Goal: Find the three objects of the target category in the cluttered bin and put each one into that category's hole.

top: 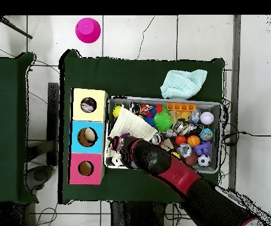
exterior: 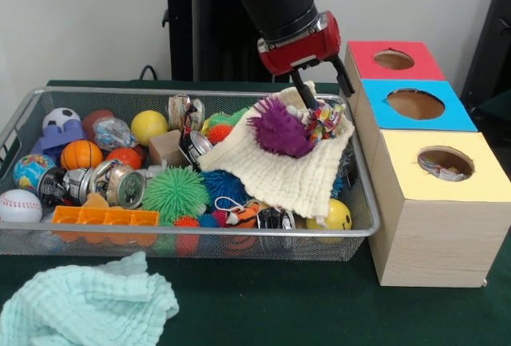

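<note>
Lying in front of the wire-mesh bin [exterior: 32,98], at its left end in the front view, a pale green cloth [exterior: 80,306] is being left bunched on the dark table [exterior: 263,306]. Inside the bin, a white baseball [exterior: 17,204], a small basketball [exterior: 81,154], crushed cans [exterior: 124,186] and a green spiky ball [exterior: 176,192] are being crowded together left of its middle. Toward the bin's right end, a cream knitted cloth [exterior: 279,166] is being draped over the clutter, with a purple spiky ball [exterior: 279,128] resting on it. Just right of that ball, the gripper [exterior: 319,90] is being held with its fingers spread apart above a crinkly film wad [exterior: 326,118], not clamped on it. Right of the bin, another wad [exterior: 443,172] is being seen inside the yellow box's hole [exterior: 445,162], nearer the camera than the blue-topped box [exterior: 415,105] and the red-topped box [exterior: 393,60].
</note>
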